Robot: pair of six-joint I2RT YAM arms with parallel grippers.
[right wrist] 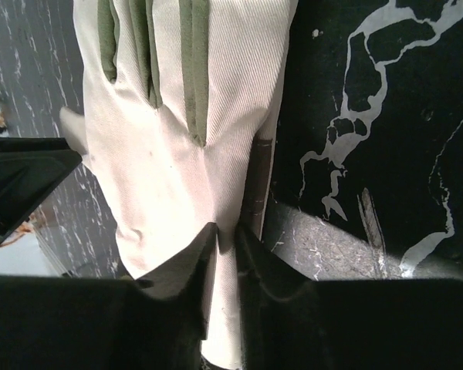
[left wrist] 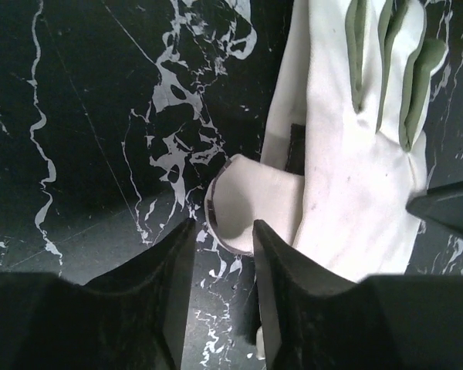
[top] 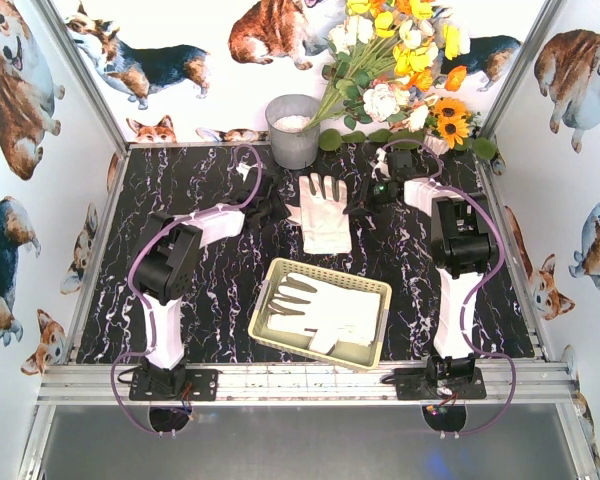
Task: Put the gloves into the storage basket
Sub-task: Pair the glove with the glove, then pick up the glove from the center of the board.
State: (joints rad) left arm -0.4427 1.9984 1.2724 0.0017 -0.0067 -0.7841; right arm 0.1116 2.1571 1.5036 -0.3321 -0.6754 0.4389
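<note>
A white glove (top: pixel 323 222) with grey-olive fingers lies flat on the black marble table, behind the storage basket (top: pixel 365 280). The cream lattice basket holds more gloves (top: pixel 325 310). My left gripper (top: pixel 277 208) is at the glove's left edge. In the left wrist view the left gripper (left wrist: pixel 222 227) is open, with bare table in the gap and the glove (left wrist: pixel 355 177) thumb fold just ahead of the tips. My right gripper (top: pixel 362 200) is at the glove's right edge. In the right wrist view the right gripper (right wrist: pixel 226 231) is slightly open over the glove's edge.
A grey metal bucket (top: pixel 293 130) stands at the back of the table. A bunch of artificial flowers (top: pixel 400 70) lies at the back right. Corgi-print walls enclose the table on three sides, and an aluminium rail (top: pixel 300 380) runs along the near edge.
</note>
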